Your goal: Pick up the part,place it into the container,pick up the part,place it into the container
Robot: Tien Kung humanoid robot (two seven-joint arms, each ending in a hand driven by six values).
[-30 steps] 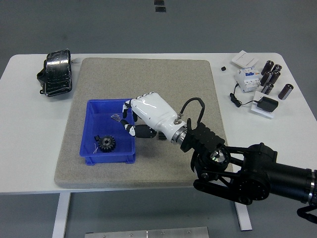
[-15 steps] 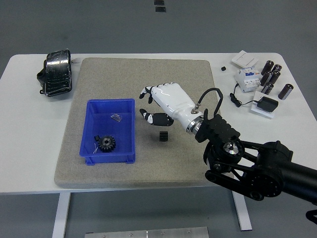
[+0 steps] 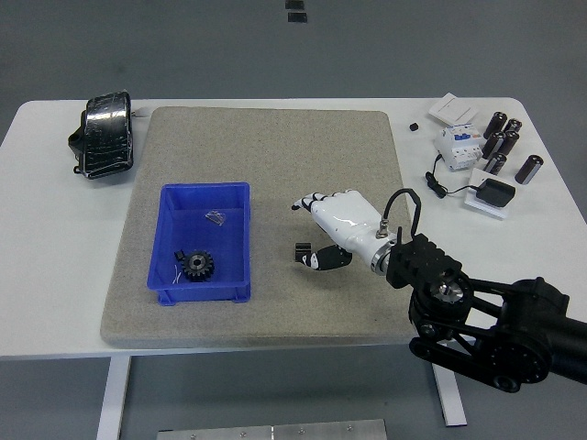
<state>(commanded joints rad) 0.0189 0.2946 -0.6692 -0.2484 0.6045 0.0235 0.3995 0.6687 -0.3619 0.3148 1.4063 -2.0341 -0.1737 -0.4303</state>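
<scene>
One gear (image 3: 195,266) sits in the blue bin (image 3: 174,293); the right hand (image 3: 335,229) has moved back, fingers loose and empty, beside the small black part (image 3: 302,250).

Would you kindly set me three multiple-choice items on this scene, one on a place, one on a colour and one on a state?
1. Where does the gear lie?
A. In the bin
B. On the mat beside the bin
C. On the bare table

2. What colour is the bin?
A. Red
B. Blue
C. Grey

3. How does the right hand stand to the small black part?
A. It holds the part high above the bin
B. It is right at the part, which sits on the mat
C. It rests off the table

Answers:
1 A, the gear sits inside the bin's walls near its front.
2 B, its walls and floor are blue.
3 B, the part is on the grey mat right of the bin, with the fingers around it; a closed grasp cannot be told.
</scene>
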